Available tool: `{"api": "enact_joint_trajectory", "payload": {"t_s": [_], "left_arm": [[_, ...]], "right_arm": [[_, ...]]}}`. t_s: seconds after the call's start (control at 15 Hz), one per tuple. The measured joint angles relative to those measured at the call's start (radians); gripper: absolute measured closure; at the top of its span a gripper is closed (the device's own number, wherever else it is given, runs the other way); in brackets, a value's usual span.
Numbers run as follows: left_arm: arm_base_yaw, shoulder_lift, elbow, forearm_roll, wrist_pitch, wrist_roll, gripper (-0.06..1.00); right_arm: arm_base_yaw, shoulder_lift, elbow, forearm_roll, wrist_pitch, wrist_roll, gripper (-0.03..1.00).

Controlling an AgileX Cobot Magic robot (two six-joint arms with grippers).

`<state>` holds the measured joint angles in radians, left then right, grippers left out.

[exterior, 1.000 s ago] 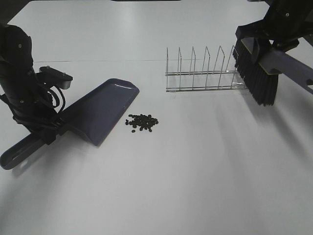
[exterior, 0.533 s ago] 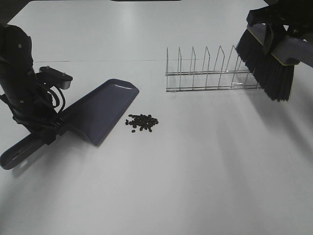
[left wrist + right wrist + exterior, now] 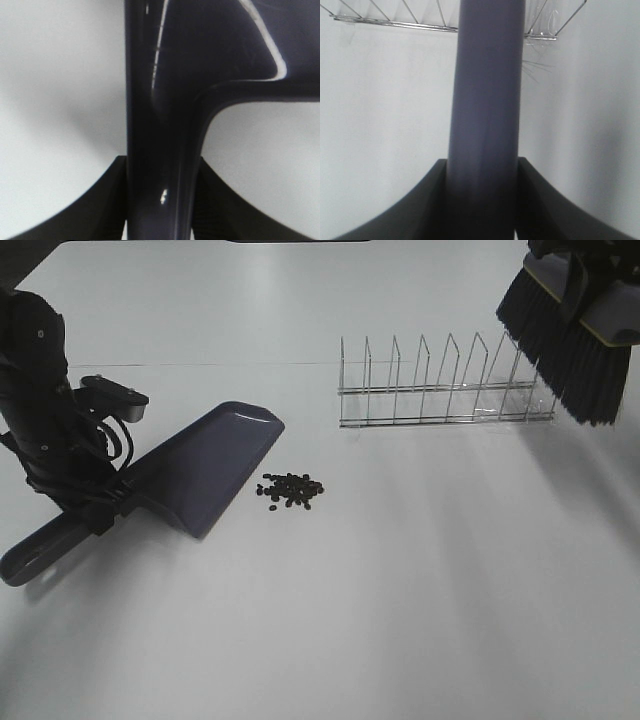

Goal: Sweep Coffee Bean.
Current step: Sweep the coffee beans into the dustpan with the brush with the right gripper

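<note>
Well, the right gripper (image 3: 482, 200) squeezes the brush (image 3: 570, 350) at two o'clock, the left gripper (image 3: 162, 200) squeezes the dustpan (image 3: 205, 465), and hard swipes could scatter the coffee beans (image 3: 291, 490).

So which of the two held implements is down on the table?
The dustpan in the left tool: its pan lies on the table beside the coffee beans. The brush, in the right tool, hangs raised near the wire rack's right end.

Wire rack (image 3: 445, 390) between brush (image 3: 562, 340) and coffee bean (image 3: 290, 490)
</note>
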<state>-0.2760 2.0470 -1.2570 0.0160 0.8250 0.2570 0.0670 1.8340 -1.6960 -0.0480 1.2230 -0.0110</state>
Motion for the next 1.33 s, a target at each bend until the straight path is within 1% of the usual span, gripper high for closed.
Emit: {"api": "enact_joint_trajectory", "payload": {"t_s": [0.2,0.47,0.53,0.6,0.67,0.8,0.87,0.93,1.0,1.13,1.33], "left_arm": [[0.0,0.0,0.0,0.0,0.0,0.0,0.63],[0.0,0.0,0.0,0.011,0.0,0.0,0.63],[0.0,0.0,0.0,0.035,0.005,0.0,0.63],[0.0,0.0,0.0,0.056,0.009,-0.001,0.63],[0.0,0.0,0.0,0.066,0.01,-0.007,0.63],[-0.004,0.0,0.0,0.128,0.013,-0.072,0.63],[-0.01,0.0,0.0,0.163,0.015,-0.106,0.63],[-0.024,0.001,0.0,0.193,0.018,-0.138,0.63],[-0.04,0.005,0.0,0.213,0.018,-0.16,0.63],[-0.077,0.014,0.0,0.215,0.018,-0.17,0.63],[-0.114,0.017,0.0,0.215,0.018,-0.171,0.63]], "right_arm": [[0.0,-0.087,0.067,0.013,-0.001,0.0,0.62],[0.0,-0.185,0.293,0.048,-0.01,0.0,0.62],[0.0,-0.22,0.414,0.078,-0.073,0.0,0.62],[0.0,-0.227,0.451,0.092,-0.102,0.0,0.62],[0.0,-0.227,0.464,0.096,-0.11,0.002,0.62],[0.008,-0.227,0.479,0.098,-0.15,0.02,0.62],[0.031,-0.228,0.479,0.07,-0.173,0.043,0.62],[0.079,-0.227,0.479,0.018,-0.189,0.086,0.62],[0.132,-0.212,0.476,-0.058,-0.193,0.146,0.62],[0.234,-0.143,0.443,-0.177,-0.186,0.254,0.62],[0.331,-0.03,0.348,-0.207,-0.153,0.289,0.62]]}}
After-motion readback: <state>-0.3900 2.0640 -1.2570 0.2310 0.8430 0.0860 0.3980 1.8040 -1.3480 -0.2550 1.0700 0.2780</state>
